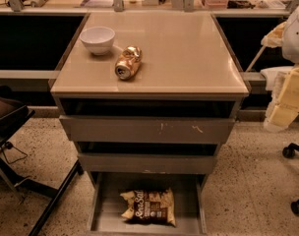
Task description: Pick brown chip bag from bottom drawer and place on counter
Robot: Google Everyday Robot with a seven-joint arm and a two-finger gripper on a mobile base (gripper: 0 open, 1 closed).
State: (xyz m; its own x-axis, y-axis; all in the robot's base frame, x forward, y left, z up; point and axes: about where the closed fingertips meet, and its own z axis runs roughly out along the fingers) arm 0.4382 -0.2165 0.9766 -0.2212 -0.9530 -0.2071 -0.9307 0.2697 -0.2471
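"Brown chip bag (149, 206) is lying in bottom drawer (104, 216); gripper (287, 100) is hanging right of counter (189, 53), open."
"Crinkly film risking slipping out; upper drawers (147, 130) are crowding the reach."

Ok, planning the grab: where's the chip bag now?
The chip bag lies mid-floor in the open bottom drawer, low in view; the gripper hangs far right, beside the counter.

One bag (149, 206), one can (128, 62), one bowl (97, 39), three drawers (147, 130), one tool (285, 102) far right
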